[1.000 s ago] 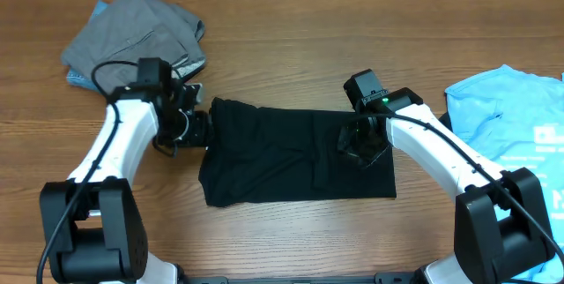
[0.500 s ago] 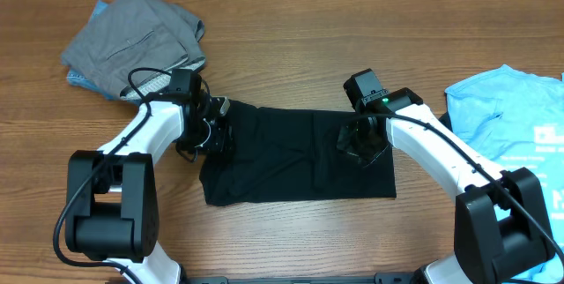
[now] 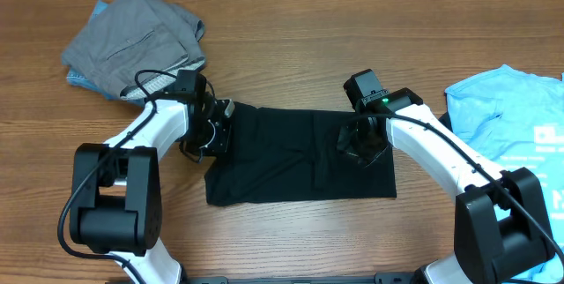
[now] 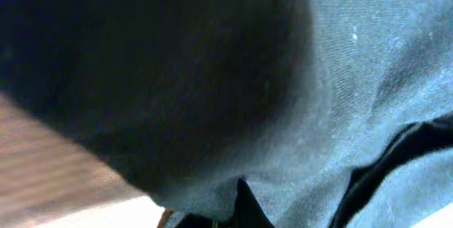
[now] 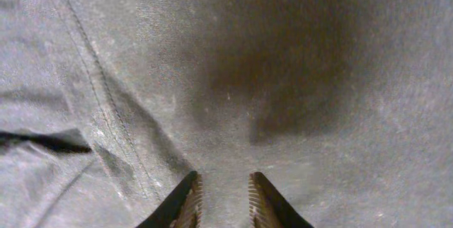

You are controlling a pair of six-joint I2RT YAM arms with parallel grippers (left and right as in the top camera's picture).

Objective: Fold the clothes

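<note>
Leftward of the shirt a second ago, the left fingers (image 3: pixel 216 130) have slid in over its left edge and clenched; the right arm has hardly shifted.

Already folded into a long band, the black shirt (image 3: pixel 291 156) lies flat in the middle of the counter (image 3: pixel 291 50), its long axis running left to right between the two arms. The left fingers sit right at its left short edge, about midway along it. The right fingers (image 3: pixel 359 145) are well inside the right end, over the cloth rather than at its border. So the left arm has the edge, and the free length of shirt stretches away from it toward the right arm. A fold of one end over the other would likely turn on that.

From overhead most of the outline shows, but neither set of tips can be seen. The left wrist view is pressed so close that dark cloth fills it, with only a sliver of wood at the lower left. Its fingertips show at the bottom, closed together, but I cannot tell whether any cloth is pinched between them. The right wrist view does show its tips, standing a little apart against the cloth beside a stitched seam (image 5: pixel 92 86), with no fold caught between them.

A grey pile (image 3: pixel 132 37) sits at the far left and a light blue shirt (image 3: pixel 507 121) at the right, both apart from the arms.
</note>
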